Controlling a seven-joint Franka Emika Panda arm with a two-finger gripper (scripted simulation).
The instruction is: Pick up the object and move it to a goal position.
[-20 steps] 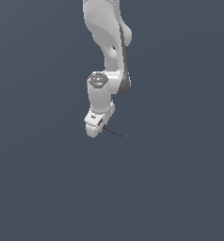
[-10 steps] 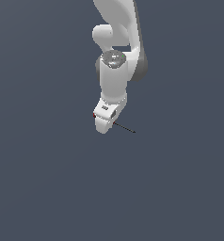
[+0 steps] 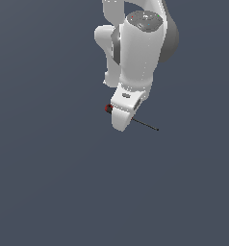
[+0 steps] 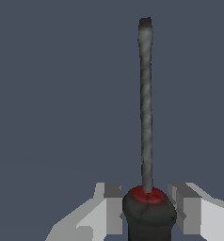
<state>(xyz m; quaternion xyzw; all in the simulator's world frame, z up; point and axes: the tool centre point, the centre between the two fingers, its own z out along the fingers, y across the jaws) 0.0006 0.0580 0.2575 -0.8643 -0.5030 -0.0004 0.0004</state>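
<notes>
Screwdriver (image 4: 146, 141) sits gripped by its red-and-black handle between the white gripper's (image 4: 149, 207) two fingers, which press in on either side of the handle. Its thin dark shaft runs straight out from the gripper. Seen from outside, the gripper (image 3: 123, 115) hangs below the arm (image 3: 140, 48), with the screwdriver (image 3: 144, 124) poking out of it toward the exterior view's right, red handle end opposite.
</notes>
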